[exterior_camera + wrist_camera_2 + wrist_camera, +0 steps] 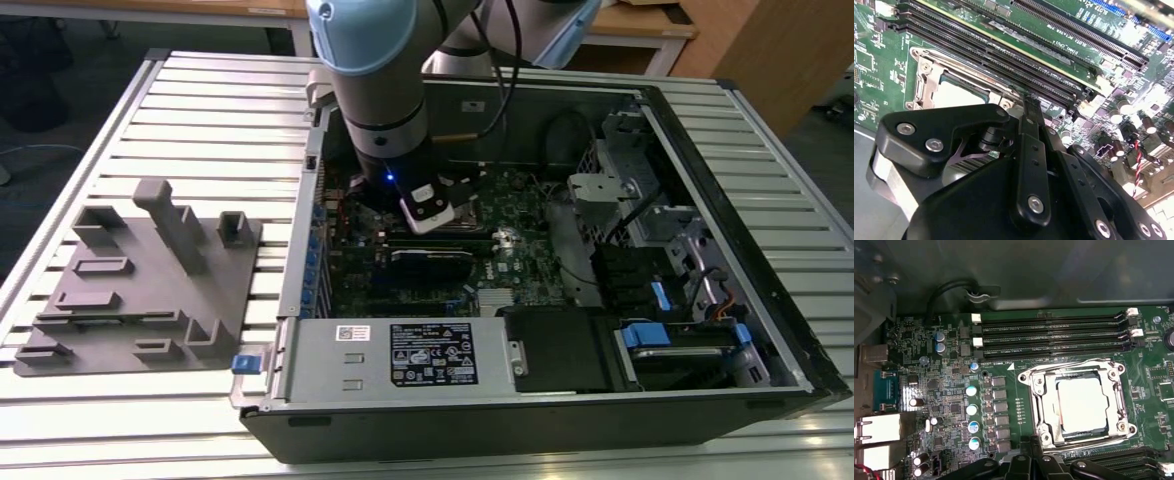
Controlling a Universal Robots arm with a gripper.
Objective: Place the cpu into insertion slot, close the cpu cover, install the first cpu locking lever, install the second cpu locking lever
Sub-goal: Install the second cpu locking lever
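Observation:
The cpu (pixel 1081 402) sits in its socket on the green motherboard, its pale silvery top facing up. It also shows in the second wrist view, cpu (pixel 956 95), just beyond my fingertips. The cpu cover (pixel 1037 407), a shiny metal frame, lies flat around it, with the chip showing through its window. A thin metal lever (pixel 1069 365) runs along the socket edge nearest the memory slots. My gripper (pixel 1029 446) hovers at the opposite socket edge with its black fingers (pixel 1026 130) drawn together and nothing between them. In the exterior view the gripper (pixel 434 215) hangs inside the open computer case.
Black memory slots (pixel 1054 332) run beside the socket, and a row of capacitors (pixel 972 410) stands beside it. The white-labelled power supply box (pixel 400 352) fills the case's near side. A grey fixture block (pixel 134 280) lies on the slatted table at the exterior view's left.

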